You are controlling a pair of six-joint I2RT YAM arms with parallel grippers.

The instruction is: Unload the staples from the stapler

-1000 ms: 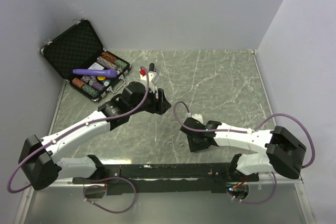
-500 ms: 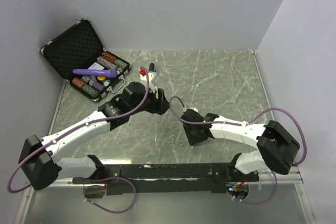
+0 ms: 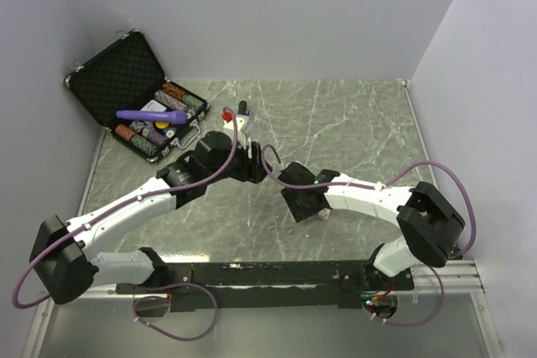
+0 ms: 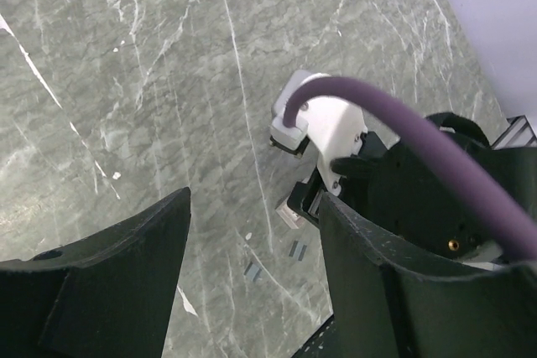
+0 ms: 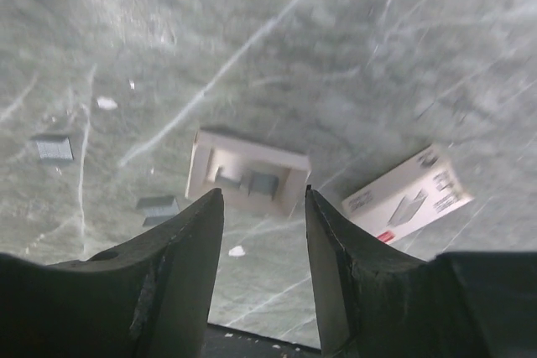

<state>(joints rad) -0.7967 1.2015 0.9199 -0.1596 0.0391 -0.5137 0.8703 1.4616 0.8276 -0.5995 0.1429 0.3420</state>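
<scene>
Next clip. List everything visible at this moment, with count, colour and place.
open black hard case: 1, black, table's far left corner
round poker chips: many, mixed colours, in rows inside the case
long purple tube: 1, purple, lying across the case
small white cardboard tray of grey staples: 1, white, on the table under the right gripper
flat white printed box sleeve: 1, white, just right of the tray
loose grey staple strips: 2, grey, on the table left of the tray
grey-green marble table: 1, under everything
stapler: not identifiable in any view
left gripper: 1, black, open, empty
right gripper: 1, black, open, over the tray
</scene>
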